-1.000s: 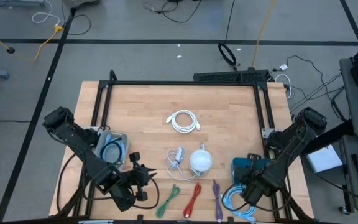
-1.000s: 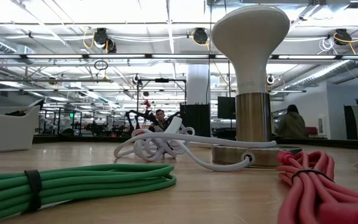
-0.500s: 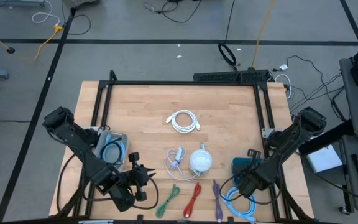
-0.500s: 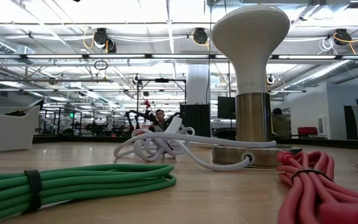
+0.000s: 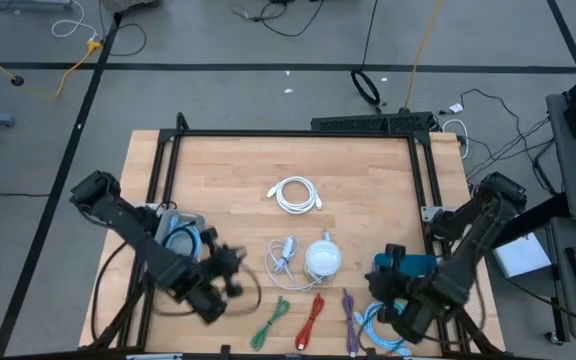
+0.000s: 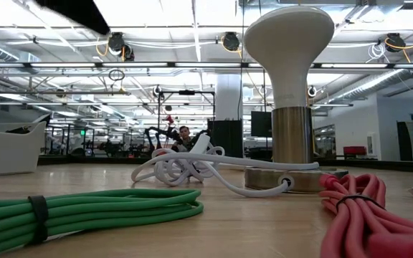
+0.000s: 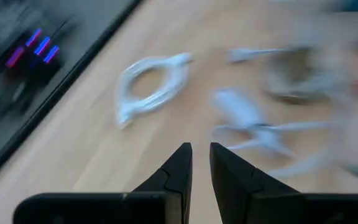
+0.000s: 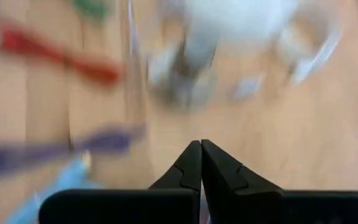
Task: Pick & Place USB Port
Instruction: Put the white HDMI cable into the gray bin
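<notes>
No readable text, labels, brands or numbers in any view. Wrist views are motion-blurred; coloured lights beyond the table edge [image 7: 73,87] may be indicator LEDs, no characters legible. Room signage in the low view too small to read.

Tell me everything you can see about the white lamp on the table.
The lamp is mushroom-shaped: a wide, rounded white shade on a brushed-metal stem and a flat round base. It stands upright near the middle of the table's front part. A white cord leaves its base and loops into a loose tangle beside it. From above it shows as a white dome. No gripper touches it.
</notes>
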`<state>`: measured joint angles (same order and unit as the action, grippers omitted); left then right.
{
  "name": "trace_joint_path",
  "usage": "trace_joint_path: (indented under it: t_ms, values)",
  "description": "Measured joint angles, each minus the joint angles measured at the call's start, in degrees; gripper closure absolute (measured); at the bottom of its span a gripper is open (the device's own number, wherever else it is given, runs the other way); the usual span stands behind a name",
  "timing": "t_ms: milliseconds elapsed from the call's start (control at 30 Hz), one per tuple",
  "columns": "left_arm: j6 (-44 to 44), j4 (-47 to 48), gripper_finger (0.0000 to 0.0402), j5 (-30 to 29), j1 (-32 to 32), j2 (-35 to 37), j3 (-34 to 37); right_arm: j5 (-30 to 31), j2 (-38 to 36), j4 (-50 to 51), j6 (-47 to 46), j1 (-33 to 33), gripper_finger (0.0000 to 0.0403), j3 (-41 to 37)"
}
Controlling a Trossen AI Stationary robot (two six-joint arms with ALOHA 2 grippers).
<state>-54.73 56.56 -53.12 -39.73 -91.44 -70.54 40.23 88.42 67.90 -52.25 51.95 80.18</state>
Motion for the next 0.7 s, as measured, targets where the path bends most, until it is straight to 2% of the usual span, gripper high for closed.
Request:
trace_joint_path:
  t_ms: [100, 200, 300, 367, 467, 533, 600, 633, 700]
  values:
    - [-14.1, 13.8, 0.0339, -1.2, 6.7, 0.4, 0.0, 16.6, 0.0, -0.9, 3.0, 2.2, 0.0403, 4.3]
    - [-19.4, 19.9, 0.0339, -5.6, 14.1, 0.4, 0.7, 32.3, -0.1, -4.4, 7.8, 4.0, 0.0403, 5.5]
    - [-15.5, 16.4, 0.0339, -8.1, 23.3, 1.5, 1.0, 41.2, -0.1, -7.8, 12.0, 4.5, 0.0403, 5.5]
    - [-5.9, 8.0, 0.0339, -7.1, 30.0, 1.7, 1.0, 43.4, -0.1, -9.5, 12.9, 4.0, 0.0403, 5.2]
    - [16.3, -10.9, 0.0339, 3.5, 39.4, 1.4, 1.3, 45.2, -0.1, -12.3, 15.0, 3.2, 0.0403, 3.3]
    - [30.3, -26.8, 0.0339, 15.7, 45.1, 1.5, 2.9, 45.2, -0.1, -13.8, 16.1, 2.8, 0.0403, 1.8]
    - [38.5, -40.0, 0.0339, 28.5, 49.9, 1.5, 5.2, 45.1, -0.1, -14.7, 16.2, 2.4, 0.0403, 0.5]
    - [41.1, -43.6, 0.0339, 32.7, 51.8, 1.4, 6.1, 45.1, -0.1, -15.0, 15.8, 2.4, 0.0403, -0.3]
    - [44.9, -46.8, 0.0339, 36.7, 55.0, 1.4, 6.9, 45.1, -0.1, -15.6, 14.5, 2.4, 0.0403, -1.8]
